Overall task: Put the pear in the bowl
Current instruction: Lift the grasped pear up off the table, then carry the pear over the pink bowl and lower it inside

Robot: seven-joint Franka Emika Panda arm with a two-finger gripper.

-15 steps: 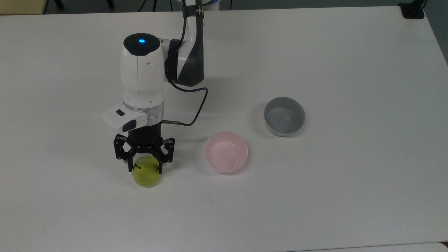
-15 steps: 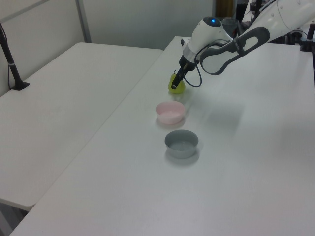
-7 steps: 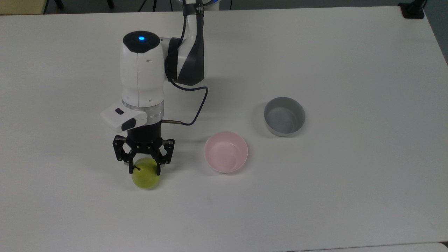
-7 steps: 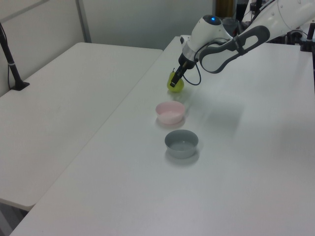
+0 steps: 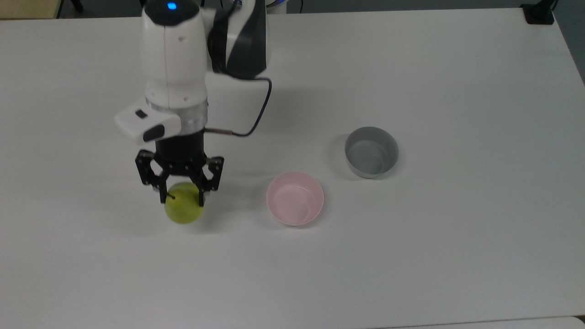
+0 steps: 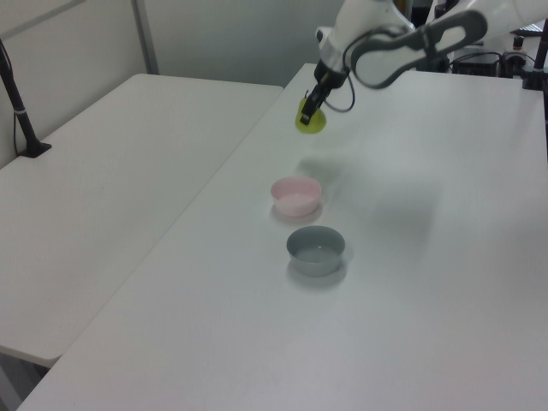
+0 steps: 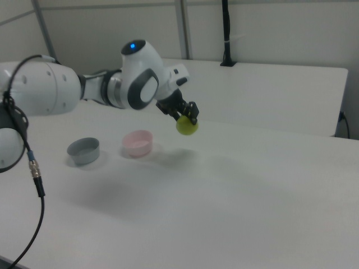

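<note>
— Where is the pear [image 5: 183,210]?

— Clamped between the black fingers of the gripper [image 5: 182,196], a smooth, round yellow-green fruit lifted clear of the matte white table [image 5: 411,256].

— And the bowl [image 5: 295,198]?

— Glossy, pale pink and round, to the gripper's right in the top view; a grey straight-sided bowl [image 5: 371,151] stands beyond it.

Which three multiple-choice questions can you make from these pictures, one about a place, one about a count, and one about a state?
1. In the top view, where is the pink bowl relative to the grey bowl?
A. Lower left
B. Upper right
C. Inside it

2. How many bowls are on the table?
A. One
B. Two
C. Three

3. What is the state of the pear?
A. Lying in the pink bowl
B. Resting free on the table
C. Held in the air by the gripper

Key: 1 A, the pink bowl lies lower left of the grey bowl. 2 B, only these two stand on the table. 3 C, the gripper is shut on the pear, clear of the table.
</note>
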